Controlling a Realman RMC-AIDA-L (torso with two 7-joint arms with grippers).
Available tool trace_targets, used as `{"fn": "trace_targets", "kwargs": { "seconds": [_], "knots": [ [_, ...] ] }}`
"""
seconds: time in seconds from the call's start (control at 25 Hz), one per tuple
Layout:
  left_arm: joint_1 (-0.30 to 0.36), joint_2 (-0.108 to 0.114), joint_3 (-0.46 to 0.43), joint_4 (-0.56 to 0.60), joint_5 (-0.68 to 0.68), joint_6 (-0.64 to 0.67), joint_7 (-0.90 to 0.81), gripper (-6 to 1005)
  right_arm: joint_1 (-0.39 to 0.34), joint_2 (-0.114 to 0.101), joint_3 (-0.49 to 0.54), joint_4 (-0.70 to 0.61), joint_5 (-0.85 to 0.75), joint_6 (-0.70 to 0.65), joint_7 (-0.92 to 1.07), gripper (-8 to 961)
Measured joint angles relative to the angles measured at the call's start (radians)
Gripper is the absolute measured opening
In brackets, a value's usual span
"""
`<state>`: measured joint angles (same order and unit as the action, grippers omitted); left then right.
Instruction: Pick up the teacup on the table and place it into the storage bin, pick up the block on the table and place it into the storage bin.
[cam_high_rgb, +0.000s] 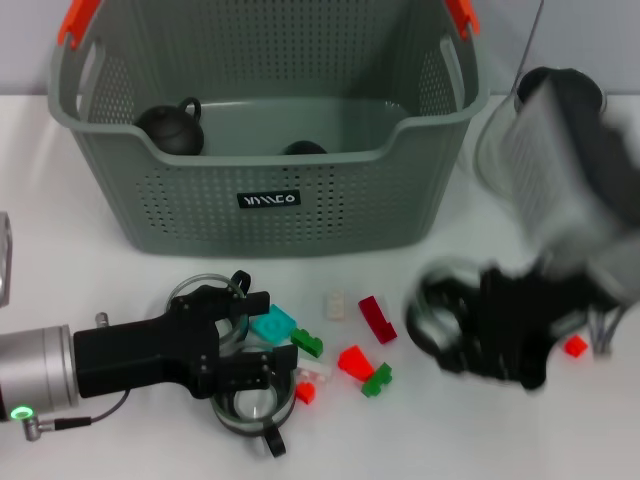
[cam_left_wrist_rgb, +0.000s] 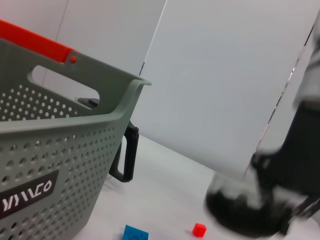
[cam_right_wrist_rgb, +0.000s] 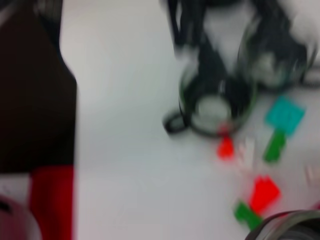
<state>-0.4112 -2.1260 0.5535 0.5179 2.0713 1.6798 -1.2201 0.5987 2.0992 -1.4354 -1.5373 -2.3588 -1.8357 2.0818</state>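
At the near left of the white table (cam_high_rgb: 100, 240), the left gripper (cam_high_rgb: 245, 350) sits low with its black fingers spread wide above a clear glass teacup with a black handle (cam_high_rgb: 252, 408); a second round glass cup (cam_high_rgb: 200, 290) is just behind it. No contact visible, nothing held.

The large grey-green perforated plastic storage bin with orange handle pieces (cam_high_rgb: 270, 190) stands at the far middle of the table, with its black label facing the robot. Inside it are a small dark round teapot (cam_high_rgb: 172, 128) at the left and another dark item (cam_high_rgb: 303, 149) near the middle, mostly hidden.

Loose blocks lie between the 2 arms: a teal flat block (cam_high_rgb: 272, 324), a green block (cam_high_rgb: 307, 343), a white block (cam_high_rgb: 335, 304), a dark red block (cam_high_rgb: 376, 318), and a bright red block (cam_high_rgb: 353, 360) touching another green block (cam_high_rgb: 378, 380).

The right gripper (cam_high_rgb: 480, 335) is at the near right and motion-blurred, on a clear glass cup (cam_high_rgb: 440, 310), which looks held between its fingers. A small red block (cam_high_rgb: 575, 346) lies beside it.
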Motion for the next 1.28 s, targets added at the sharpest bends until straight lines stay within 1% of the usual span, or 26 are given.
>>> {"fn": "trace_targets", "kwargs": {
  "seconds": [0.08,0.16,0.24,0.32,0.36,0.48,0.56,0.6,0.68,0.8,0.88,1.04,1.28],
  "knots": [
    [0.000,0.000,0.000,0.000,-0.001,-0.001,0.000,866,0.043,-0.001,0.100,-0.060,0.087,-0.068,0.044,69],
    [0.000,0.000,0.000,0.000,-0.001,-0.005,0.000,866,0.099,-0.002,0.200,-0.082,0.173,-0.088,0.082,71],
    [-0.003,0.000,-0.001,-0.001,-0.002,-0.008,0.000,866,0.161,-0.003,0.287,-0.056,0.229,-0.060,0.099,74],
    [-0.004,0.000,-0.001,-0.002,-0.002,-0.009,0.000,867,0.221,-0.003,0.322,0.020,0.242,0.026,0.096,76],
    [-0.004,0.000,-0.002,-0.002,-0.002,-0.009,0.001,867,0.240,-0.005,0.326,0.055,0.242,0.064,0.092,78],
    [-0.004,0.000,-0.001,-0.002,-0.005,-0.010,0.002,867,0.313,-0.011,0.322,0.236,0.225,0.268,0.051,82],
    [-0.005,0.000,-0.002,-0.003,-0.005,-0.010,0.002,867,0.365,-0.012,0.328,0.392,0.216,0.424,-0.017,84],
    [-0.006,0.000,-0.001,-0.003,-0.006,-0.010,0.002,867,0.382,-0.013,0.329,0.450,0.212,0.473,-0.041,85],
    [-0.006,0.000,-0.002,-0.003,-0.008,-0.011,0.002,867,0.421,-0.016,0.327,0.596,0.192,0.626,-0.097,88],
    [-0.007,-0.002,-0.001,-0.004,-0.010,-0.011,0.002,866,0.468,-0.015,0.323,0.779,0.149,0.837,-0.173,92],
    [-0.007,-0.004,-0.001,-0.004,-0.010,-0.011,0.002,866,0.491,-0.009,0.320,0.877,0.127,0.934,-0.227,95],
    [-0.009,-0.005,-0.001,-0.004,-0.014,-0.009,0.002,866,0.499,-0.002,0.278,0.968,0.112,1.043,-0.266,100],
    [-0.007,-0.006,-0.001,-0.004,-0.020,-0.006,0.002,866,0.469,-0.004,0.258,0.973,0.112,1.068,-0.235,108]
  ]
}}
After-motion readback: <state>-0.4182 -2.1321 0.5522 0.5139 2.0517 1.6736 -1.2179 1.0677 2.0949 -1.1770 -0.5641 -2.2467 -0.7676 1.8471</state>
